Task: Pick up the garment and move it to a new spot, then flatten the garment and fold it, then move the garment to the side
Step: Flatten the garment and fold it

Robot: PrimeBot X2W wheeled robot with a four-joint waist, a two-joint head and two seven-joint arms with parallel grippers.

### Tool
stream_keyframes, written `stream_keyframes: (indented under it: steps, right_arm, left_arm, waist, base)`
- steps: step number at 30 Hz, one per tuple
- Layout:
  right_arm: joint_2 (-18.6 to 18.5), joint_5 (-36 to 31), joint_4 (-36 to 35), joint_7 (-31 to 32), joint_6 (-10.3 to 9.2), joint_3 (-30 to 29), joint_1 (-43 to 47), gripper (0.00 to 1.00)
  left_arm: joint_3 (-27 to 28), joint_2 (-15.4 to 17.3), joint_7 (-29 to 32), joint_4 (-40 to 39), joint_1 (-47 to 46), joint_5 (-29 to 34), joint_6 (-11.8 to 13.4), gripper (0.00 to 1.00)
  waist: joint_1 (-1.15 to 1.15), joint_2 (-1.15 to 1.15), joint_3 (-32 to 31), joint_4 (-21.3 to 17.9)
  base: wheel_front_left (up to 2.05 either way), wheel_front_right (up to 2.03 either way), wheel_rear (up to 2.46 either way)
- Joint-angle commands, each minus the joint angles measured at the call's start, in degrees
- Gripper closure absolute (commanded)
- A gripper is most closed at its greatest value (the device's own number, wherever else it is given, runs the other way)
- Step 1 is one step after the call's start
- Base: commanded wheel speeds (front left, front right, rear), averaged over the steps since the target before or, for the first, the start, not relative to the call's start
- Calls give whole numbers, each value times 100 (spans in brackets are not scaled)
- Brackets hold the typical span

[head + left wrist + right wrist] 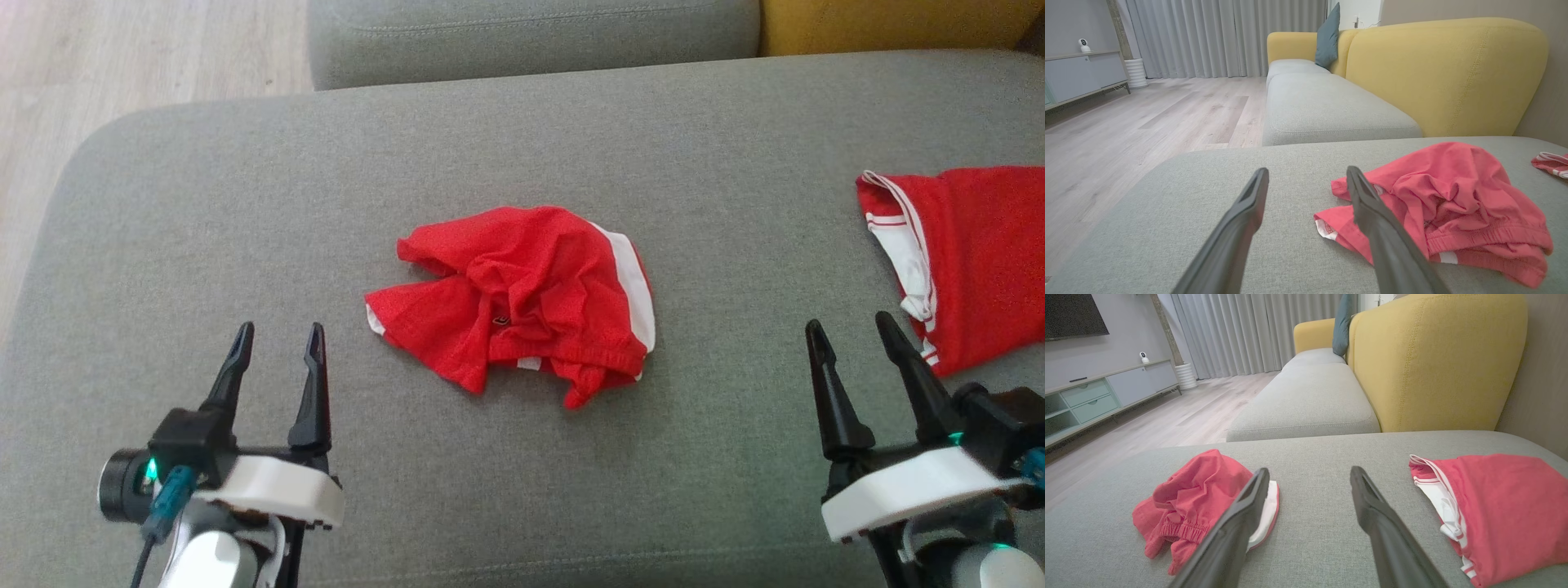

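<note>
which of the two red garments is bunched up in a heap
The middle red garment on the grey cushion; the other red garment, at the head view's right edge, lies much flatter.

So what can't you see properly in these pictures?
Crumpled red fabric garment with white trim: its own folds hide its shape, all views.
Small dark mark on it: too small to make out, head view.
Second red fabric garment with white stripes: cut off by the right edge, head view.

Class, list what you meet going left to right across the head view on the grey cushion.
In order: left gripper, crumpled red garment, right gripper. The second red garment overlaps that gripper's span, so omitted.
</note>
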Motion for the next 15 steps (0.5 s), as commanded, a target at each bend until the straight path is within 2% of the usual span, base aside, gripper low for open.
stream_keyframes:
  steps: [1, 9, 15]
  right_arm:
    - [-34, 28, -205, -11, 22, 107, -213, 0]
    - [-31, 29, -206, -4, 22, 126, -254, 0]
    - [-169, 90, 146, 307, 22, 727, -555, 0]
  left_arm:
    - [234, 153, -4, -198, -290, 14, 21, 0]
    - [203, 170, 2, -242, -343, 16, 34, 0]
    - [54, 106, 18, -342, -616, 84, -15, 0]
  waist:
    - [0, 0, 12, 1]
    - [0, 0, 118, 18]
    - [0, 0, 476, 219]
  base:
    - [0, 0, 0]
    - [0, 0, 0]
    - [0, 0, 0]
